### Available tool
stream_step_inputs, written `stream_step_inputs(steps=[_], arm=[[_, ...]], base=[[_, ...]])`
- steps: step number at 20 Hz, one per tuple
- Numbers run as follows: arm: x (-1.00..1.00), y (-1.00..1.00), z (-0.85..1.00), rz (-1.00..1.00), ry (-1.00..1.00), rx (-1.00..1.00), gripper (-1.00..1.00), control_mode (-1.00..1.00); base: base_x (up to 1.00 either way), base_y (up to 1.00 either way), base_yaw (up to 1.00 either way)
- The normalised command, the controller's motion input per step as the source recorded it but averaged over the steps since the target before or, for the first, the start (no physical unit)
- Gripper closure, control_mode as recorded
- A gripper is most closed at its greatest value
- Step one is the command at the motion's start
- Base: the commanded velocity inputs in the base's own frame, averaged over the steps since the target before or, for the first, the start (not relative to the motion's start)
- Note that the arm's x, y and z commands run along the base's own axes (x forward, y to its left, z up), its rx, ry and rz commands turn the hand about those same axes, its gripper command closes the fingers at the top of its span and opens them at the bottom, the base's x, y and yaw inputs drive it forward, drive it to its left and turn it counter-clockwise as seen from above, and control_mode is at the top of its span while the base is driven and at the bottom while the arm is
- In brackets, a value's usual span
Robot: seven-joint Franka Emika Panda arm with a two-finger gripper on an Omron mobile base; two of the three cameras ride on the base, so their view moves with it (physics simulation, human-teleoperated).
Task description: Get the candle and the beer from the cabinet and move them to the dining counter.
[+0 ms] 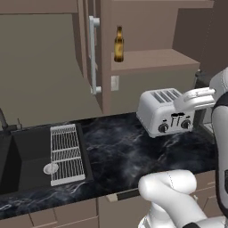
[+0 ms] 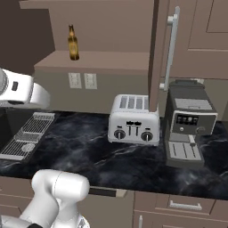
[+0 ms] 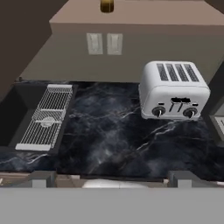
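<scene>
Left base view: I see the brown glass beer bottle with amber label point(image 1: 118, 44) standing on the open taupe cabinet's shelf point(image 1: 153, 60), above and left of the silver four-slot toaster point(image 1: 163, 112).

Right base view: the open cabinet door point(image 2: 156, 49) hangs directly above the toaster point(image 2: 134, 119).

Hand view: the gripper point(image 3: 112, 180) stands fully open, holding nothing, well short of the bottle point(image 3: 106, 5). Risk: I judge a direct reach could clip the toaster or topple the bottle.

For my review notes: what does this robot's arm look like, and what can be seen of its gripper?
The arm is glossy white with rounded, bulbous link shells and dark joints, one visible at its right edge in the left base view. No cables or markings show. Of the gripper, the hand view shows two small dark-grey blocky finger tips.
</scene>
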Motion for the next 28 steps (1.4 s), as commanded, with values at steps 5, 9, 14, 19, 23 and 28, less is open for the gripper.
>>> stream_step_inputs(steps=[5,9,14,19,23,28], arm=[[0.0,-0.04,0.35,0.06,-0.04,0.0,-1.0,-1.0],[0.0,-0.01,0.29,0.06,0.0,0.01,-1.0,-1.0],[0.0,0.0,0.19,0.06,0.0,0.0,-1.0,-1.0],[0.0,0.0,0.01,0.06,0.0,0.0,-1.0,-1.0],[0.0,0.0,0.0,0.07,0.0,0.0,-1.0,-1.0],[0.0,0.0,0.0,0.07,-0.06,0.0,-1.0,-1.0]], base=[[0.0,0.0,0.0],[0.0,0.0,0.0],[0.0,0.0,0.0],[0.0,0.0,0.0],[0.0,0.0,0.0],[0.0,0.0,0.0]])
